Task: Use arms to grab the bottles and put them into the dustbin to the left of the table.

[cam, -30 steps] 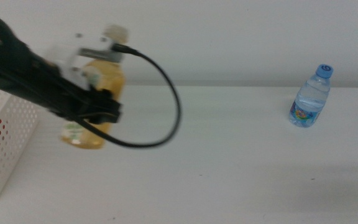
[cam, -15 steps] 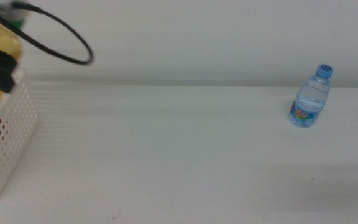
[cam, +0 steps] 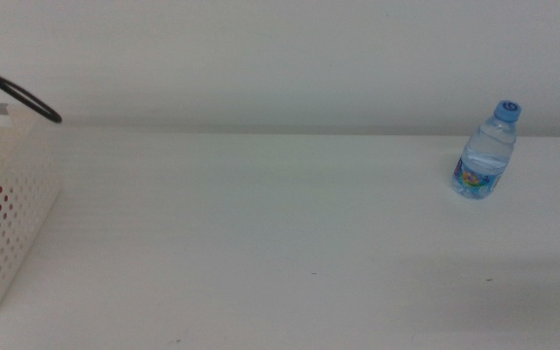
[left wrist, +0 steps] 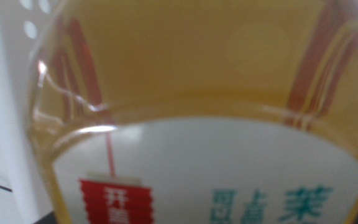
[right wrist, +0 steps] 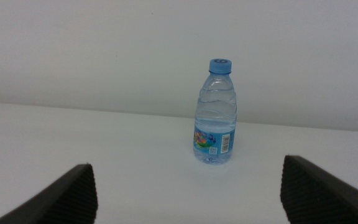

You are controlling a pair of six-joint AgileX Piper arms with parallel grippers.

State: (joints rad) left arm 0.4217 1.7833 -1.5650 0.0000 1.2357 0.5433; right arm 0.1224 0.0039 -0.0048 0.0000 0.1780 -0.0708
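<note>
Juice bottle [left wrist: 197,124] label: teal characters, red patch.

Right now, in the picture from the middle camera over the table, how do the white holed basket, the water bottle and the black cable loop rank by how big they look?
1. White holed basket, largest though the picture's edge cuts it off.
2. Water bottle.
3. Black cable loop, a thin arc.
The basket lies nearer the camera, so real sizes stay unsure.
</note>
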